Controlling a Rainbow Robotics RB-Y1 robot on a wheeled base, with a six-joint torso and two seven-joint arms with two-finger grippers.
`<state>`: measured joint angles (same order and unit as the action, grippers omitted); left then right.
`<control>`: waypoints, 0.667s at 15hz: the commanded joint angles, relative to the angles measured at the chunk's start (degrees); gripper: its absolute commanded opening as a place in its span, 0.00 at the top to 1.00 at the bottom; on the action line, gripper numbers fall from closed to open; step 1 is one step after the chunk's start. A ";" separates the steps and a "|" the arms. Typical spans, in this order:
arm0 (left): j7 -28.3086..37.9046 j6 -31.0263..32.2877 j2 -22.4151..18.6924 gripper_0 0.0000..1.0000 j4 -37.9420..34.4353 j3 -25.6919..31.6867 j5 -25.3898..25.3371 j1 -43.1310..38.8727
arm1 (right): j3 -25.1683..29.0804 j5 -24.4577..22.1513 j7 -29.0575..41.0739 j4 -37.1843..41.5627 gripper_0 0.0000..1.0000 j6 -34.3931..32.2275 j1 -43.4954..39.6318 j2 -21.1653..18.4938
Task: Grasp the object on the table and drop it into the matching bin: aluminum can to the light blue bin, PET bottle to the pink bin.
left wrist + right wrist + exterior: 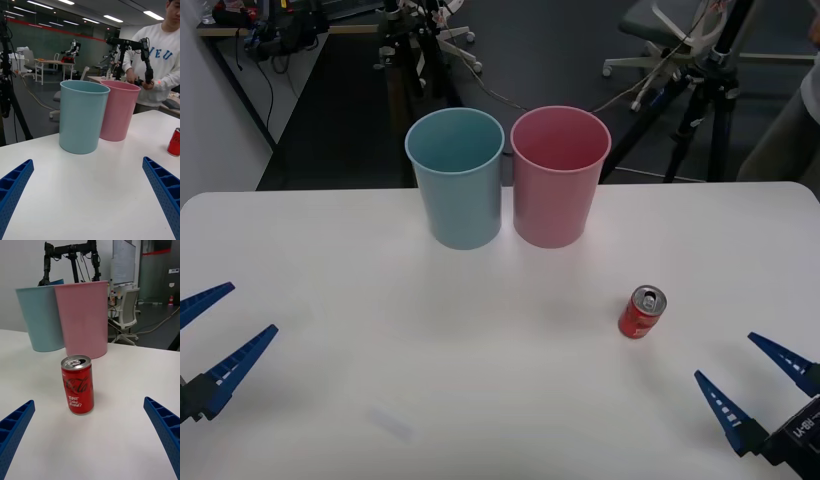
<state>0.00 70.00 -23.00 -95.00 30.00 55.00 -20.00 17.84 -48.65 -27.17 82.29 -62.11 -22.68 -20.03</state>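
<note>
A red aluminum can point(642, 312) stands upright on the white table point(480, 350), toward its right edge and well short of the light blue bin point(456, 180) and pink bin point(559, 177), which stand side by side at the far edge. The right gripper point(757, 373), fingers spread wide, hovers near the can; the left gripper point(218, 329) waits wide open at the near-left corner.
</note>
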 commanded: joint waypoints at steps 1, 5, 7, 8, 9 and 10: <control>0.00 0.00 0.00 0.00 0.00 0.00 0.00 0.00 | -3.07 2.07 -5.70 -0.38 0.00 3.92 0.18 0.08; 0.00 0.00 0.00 0.00 0.00 0.00 0.00 0.00 | -6.76 2.34 -9.56 -4.33 0.00 4.98 3.96 0.08; 0.00 0.00 0.00 0.00 0.00 0.00 0.00 0.00 | -8.43 2.16 -10.18 -7.76 0.00 4.80 7.13 0.08; 0.00 0.00 0.00 0.00 0.00 0.00 0.00 0.00 | -8.96 2.16 -10.35 -9.43 0.00 4.80 8.71 0.17; 0.00 0.00 0.00 0.00 0.00 0.00 0.00 0.00 | -9.31 1.98 -10.71 -11.10 0.00 4.80 10.11 0.34; 0.00 0.00 0.00 0.00 0.00 0.00 0.00 0.00 | -9.40 0.75 -10.88 -12.94 0.00 4.71 11.96 1.22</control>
<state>0.00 70.00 -23.00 -95.00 30.00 55.00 -20.00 8.56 -46.95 -37.88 70.88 -57.29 -12.24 -19.48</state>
